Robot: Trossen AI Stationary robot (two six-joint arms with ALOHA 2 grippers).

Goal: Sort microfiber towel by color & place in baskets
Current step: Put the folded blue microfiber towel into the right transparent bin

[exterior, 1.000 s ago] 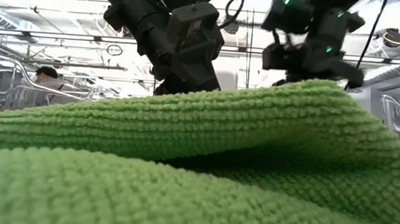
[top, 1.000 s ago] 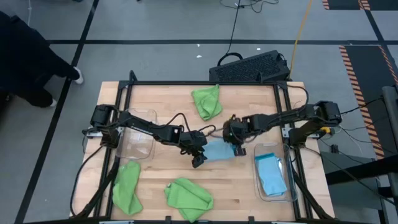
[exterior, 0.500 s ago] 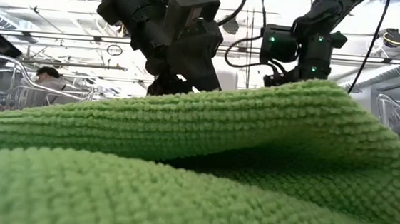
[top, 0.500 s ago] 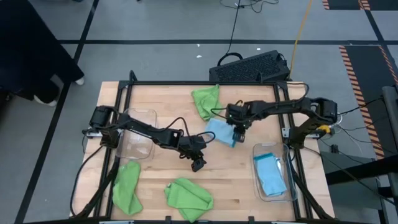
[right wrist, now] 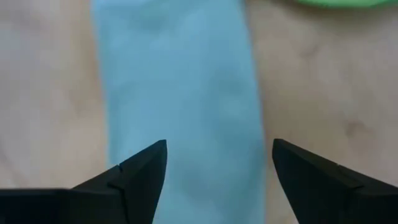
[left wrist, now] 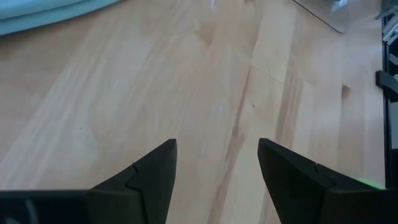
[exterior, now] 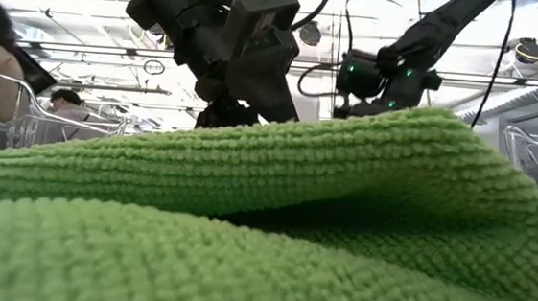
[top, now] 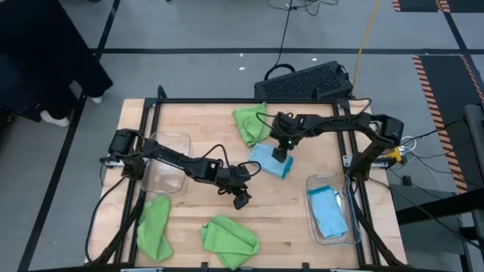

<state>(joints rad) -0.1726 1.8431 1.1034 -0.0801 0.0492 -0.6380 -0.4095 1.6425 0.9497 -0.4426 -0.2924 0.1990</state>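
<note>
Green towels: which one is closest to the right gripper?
The green towel at the table's far edge, just beside the right gripper, which hovers open over the loose blue towel. The other two green towels lie along the near edge.

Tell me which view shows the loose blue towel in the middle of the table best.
The right wrist view: the blue towel spans it from top to bottom, lying flat below the open right hand. The high view shows it small, the left wrist view only an edge, the low view nothing.

Towels [top: 229, 240], bins [top: 330, 211] on table [top: 295, 211]

Overhead, towel-blocked table-level [exterior: 244, 225], two downward wrist views.
</note>
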